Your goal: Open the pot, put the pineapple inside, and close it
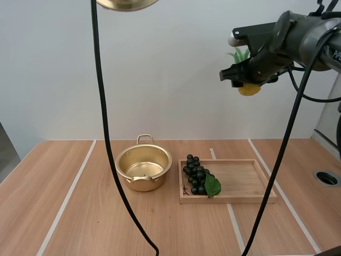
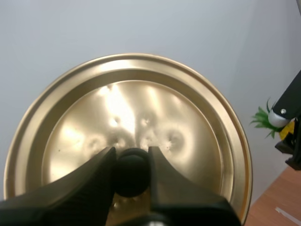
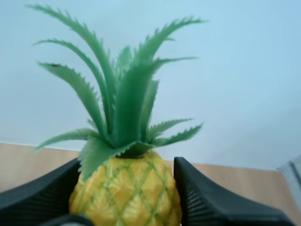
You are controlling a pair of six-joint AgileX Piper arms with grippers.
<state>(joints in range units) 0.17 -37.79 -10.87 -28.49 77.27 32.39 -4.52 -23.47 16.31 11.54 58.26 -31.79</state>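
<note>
1. Wooden tray [image 1: 245, 181] holds grapes [image 1: 195, 173].
2. Pot [image 1: 143, 168] stands open just left of it.
3. Lid [image 2: 141, 117] aloft, left gripper [image 2: 131, 155] clamped on its knob [image 2: 131, 174].
4. Pineapple [image 3: 126, 193] (crown upward) pinched by right gripper [image 3: 127, 165], high above the tray.

Bright even light, glare patches on lid [image 2: 141, 108], faint shadow under pot [image 1: 143, 184]

The right tool [image 3: 126, 197] pinches the yellow pineapple [image 3: 126, 190] between its black fingers [image 3: 207, 202], green crown upright, bench [image 3: 235, 181] behind.
</note>
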